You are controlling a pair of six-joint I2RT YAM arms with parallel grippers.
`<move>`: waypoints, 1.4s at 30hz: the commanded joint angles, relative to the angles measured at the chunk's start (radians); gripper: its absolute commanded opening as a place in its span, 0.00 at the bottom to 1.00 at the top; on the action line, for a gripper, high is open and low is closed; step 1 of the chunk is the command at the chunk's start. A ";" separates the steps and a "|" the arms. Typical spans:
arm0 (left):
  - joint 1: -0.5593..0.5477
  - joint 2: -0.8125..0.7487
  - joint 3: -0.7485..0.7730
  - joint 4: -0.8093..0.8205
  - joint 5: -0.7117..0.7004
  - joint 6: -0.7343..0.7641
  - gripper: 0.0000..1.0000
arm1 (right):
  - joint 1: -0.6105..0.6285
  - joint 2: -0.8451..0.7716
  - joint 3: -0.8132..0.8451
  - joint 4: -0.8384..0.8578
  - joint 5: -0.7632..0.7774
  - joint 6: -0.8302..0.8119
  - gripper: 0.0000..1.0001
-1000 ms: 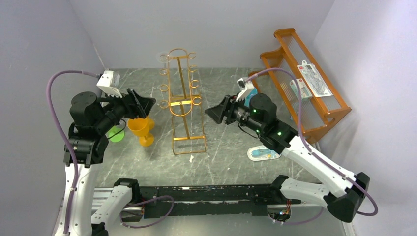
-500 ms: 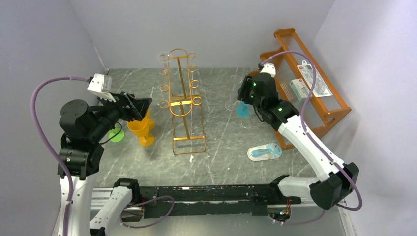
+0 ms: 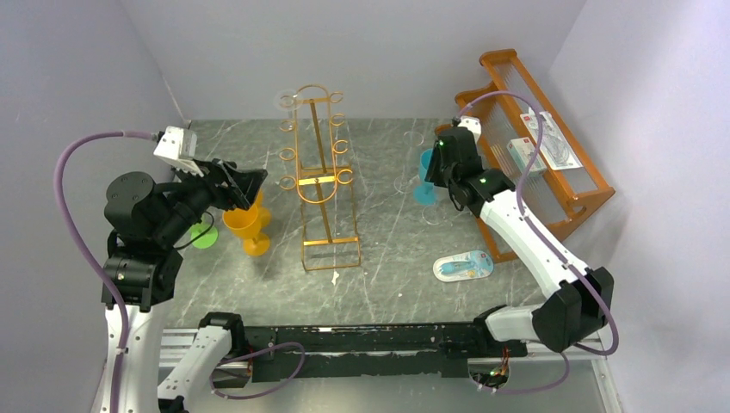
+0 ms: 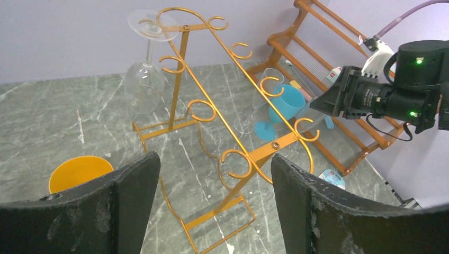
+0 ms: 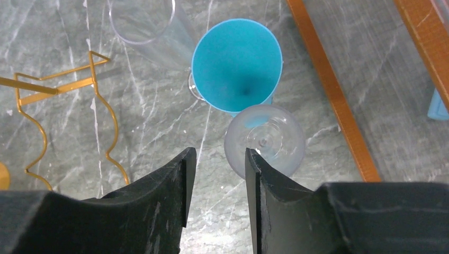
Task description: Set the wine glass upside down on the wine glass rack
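**Wine glass rack** (image 3: pixel 320 181): golden wire stand, upright on the grey marbled surface (image 3: pixel 387 249), centre of the top view.

**Hung glass** (image 4: pixel 148 58): clear and stem-up. Its foot is caught in the rack's top hook, upper left of the left wrist view.

**Wine glass** (image 5: pixel 265 140): clear, seen from straight above at centre right of the right wrist view. It stands on the surface, not on the rack. It sits just beside the blue goblet (image 5: pixel 236 63) and just past one fingertip. Whether rim or foot is uppermost cannot be told.

**Right tool** (image 5: pixel 217 159): points down over the surface, jaws partly apart, nothing between them.

**Left tool** (image 4: pixel 212 211): jaws spread wide and empty, facing the rack from the left of the top view, above the orange goblet (image 3: pixel 245 224).

**Clear tumbler** (image 5: pixel 143 21): upper left of the right wrist view, next to the blue goblet.

**Orange stepped shelf** (image 3: pixel 534 146): upper right of the top view, carrying packaged items.

**Blue packet** (image 3: pixel 462 267): lies flat on the surface, lower right of centre.
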 commanded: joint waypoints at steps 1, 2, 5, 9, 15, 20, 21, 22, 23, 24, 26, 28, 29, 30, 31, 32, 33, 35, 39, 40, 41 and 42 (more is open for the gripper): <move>-0.003 0.001 0.001 0.030 0.033 -0.007 0.81 | -0.008 0.031 -0.013 -0.012 -0.019 -0.026 0.42; -0.003 0.000 0.001 0.029 0.033 -0.007 0.81 | -0.007 0.037 -0.014 -0.012 -0.018 -0.029 0.41; -0.003 0.001 0.002 0.027 0.038 -0.007 0.82 | -0.007 0.052 -0.014 -0.011 -0.025 -0.037 0.38; -0.003 0.001 0.004 0.032 0.048 -0.012 0.82 | -0.007 0.071 -0.010 -0.016 -0.045 -0.044 0.32; -0.004 0.003 0.013 0.031 0.053 -0.015 0.82 | -0.006 0.075 -0.003 -0.032 -0.070 -0.043 0.17; -0.003 0.005 0.024 0.031 0.059 -0.019 0.82 | -0.007 0.042 -0.001 -0.049 -0.104 -0.032 0.00; -0.003 0.004 0.029 0.033 0.059 -0.023 0.82 | -0.008 0.032 0.001 -0.052 -0.115 -0.028 0.00; -0.004 0.005 0.032 0.034 0.061 -0.026 0.82 | -0.007 0.021 0.002 -0.055 -0.127 -0.023 0.00; -0.003 0.006 0.036 0.036 0.063 -0.028 0.82 | -0.007 0.008 0.002 -0.056 -0.139 -0.019 0.00; -0.003 0.007 0.040 0.037 0.064 -0.031 0.82 | -0.007 -0.006 0.001 -0.055 -0.154 -0.012 0.00; -0.004 0.010 0.053 0.039 0.068 -0.041 0.82 | -0.007 -0.044 -0.001 -0.050 -0.188 0.000 0.00; -0.004 0.015 0.063 0.047 0.078 -0.052 0.82 | -0.007 -0.084 -0.013 -0.027 -0.230 0.009 0.00; -0.003 0.017 0.068 0.052 0.084 -0.059 0.82 | -0.008 -0.106 -0.022 -0.010 -0.258 0.016 0.00; -0.003 0.021 0.073 0.059 0.090 -0.066 0.82 | -0.008 -0.128 -0.029 0.005 -0.275 0.024 0.00; -0.003 0.022 0.077 0.067 0.097 -0.077 0.82 | -0.008 -0.151 -0.038 0.023 -0.293 0.031 0.00; -0.003 0.024 0.080 0.078 0.104 -0.088 0.82 | -0.007 -0.175 -0.050 0.050 -0.318 0.039 0.00; -0.003 0.025 0.083 0.092 0.110 -0.101 0.82 | -0.007 -0.203 -0.065 0.081 -0.339 0.048 0.00; -0.003 0.031 0.089 0.127 0.127 -0.131 0.82 | -0.007 -0.257 -0.105 0.166 -0.359 0.070 0.00; -0.003 0.049 0.102 0.198 0.158 -0.205 0.82 | -0.008 -0.352 -0.151 0.280 -0.350 0.105 0.00; -0.003 0.055 0.105 0.215 0.162 -0.234 0.82 | -0.007 -0.372 -0.160 0.310 -0.345 0.110 0.00; -0.003 0.062 0.109 0.233 0.167 -0.257 0.82 | -0.008 -0.394 -0.169 0.338 -0.340 0.114 0.00; -0.003 0.069 0.111 0.252 0.171 -0.284 0.82 | -0.007 -0.414 -0.178 0.369 -0.333 0.118 0.00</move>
